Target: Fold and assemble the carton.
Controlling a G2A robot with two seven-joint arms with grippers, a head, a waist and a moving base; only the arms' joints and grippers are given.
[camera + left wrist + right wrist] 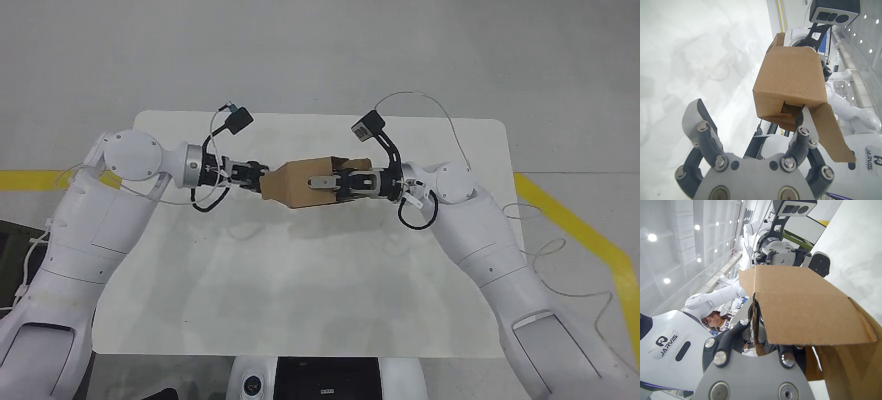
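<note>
Two grippers: one at each end of the carton, facing each other above the white desk.
Left gripper: spread wide, clamping nothing; one fingertip touches the carton's end by the slot, the other stands apart from it.
Right gripper: closed on a side wall at the carton's open end, one finger outside and one inside.
Carton place: held off the desk, over its far-middle part.
Edges and room: well in from every desk edge, with the widest stretch of desk towards the near edge.
Axis: long axis runs side to side, from gripper to gripper.
Ends: the tucked end points at the left gripper, with one loose flap sticking out; the open end points at the right gripper.
</note>
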